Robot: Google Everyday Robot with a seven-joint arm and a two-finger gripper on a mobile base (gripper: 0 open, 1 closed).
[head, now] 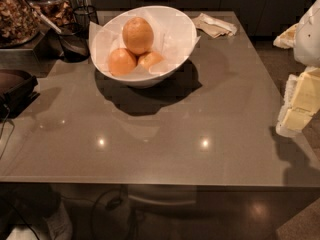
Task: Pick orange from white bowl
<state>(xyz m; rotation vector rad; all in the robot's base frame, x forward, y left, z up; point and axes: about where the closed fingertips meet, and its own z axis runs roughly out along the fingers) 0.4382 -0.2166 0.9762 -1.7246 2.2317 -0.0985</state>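
Observation:
The orange [137, 35], the largest fruit with dull tan-orange skin, sits on top in the white bowl [150, 79] at the back left-centre of the table. The bowl is lined with white paper. A smaller, brighter orange [122, 61] and a small oblong orange piece [150, 59] lie just in front of and below the orange. My gripper [299, 104], pale yellow on a white arm, hangs at the right edge of the view over the table's right edge. It is far to the right of the bowl and touches nothing.
Glass jars of dried food [17, 14] and a black scoop [72, 44] stand left of the bowl. A dark object [15, 89] lies at the left edge. A crumpled napkin [215, 25] lies behind the bowl on the right. The grey table [165, 149] ends at the front.

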